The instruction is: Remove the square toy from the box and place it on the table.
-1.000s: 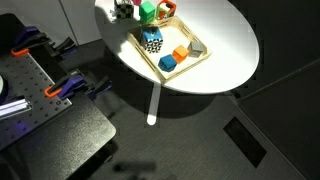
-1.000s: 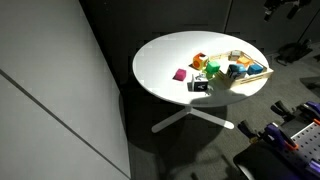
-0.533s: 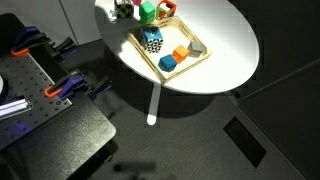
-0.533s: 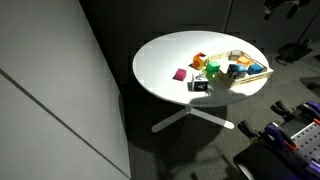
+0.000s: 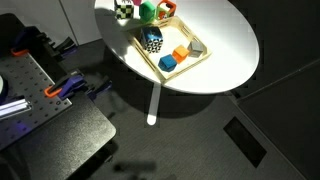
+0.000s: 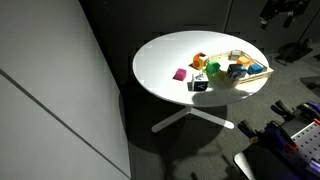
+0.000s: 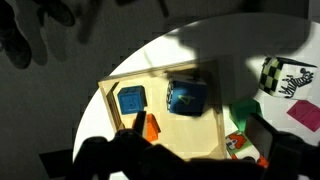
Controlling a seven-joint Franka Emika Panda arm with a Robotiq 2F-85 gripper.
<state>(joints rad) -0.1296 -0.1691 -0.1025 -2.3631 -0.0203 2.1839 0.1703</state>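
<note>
The square toy (image 5: 151, 40), a dark cube with a black-and-white pattern, sits in one corner of the light wooden box (image 5: 192, 66) on the round white table (image 5: 225, 40). In the wrist view it looks dark blue in shadow (image 7: 186, 98), inside the box (image 7: 180, 138). My gripper (image 7: 200, 130) is open and empty, high above the box. In an exterior view the gripper (image 6: 279, 12) hangs well above the table (image 6: 165, 60), over the box (image 6: 256, 70).
The box also holds a plain blue cube (image 7: 131, 100), an orange piece (image 7: 152, 127) and a grey piece (image 5: 196, 46). Beside it on the table are a green block (image 7: 245, 115), a red-orange patterned cube, a black-and-white patterned piece (image 7: 288, 77) and a pink piece (image 7: 305, 112). A dark perforated bench (image 5: 30, 100) stands nearby.
The gripper has shifted slightly in the exterior view. The toys and the box have not moved.
</note>
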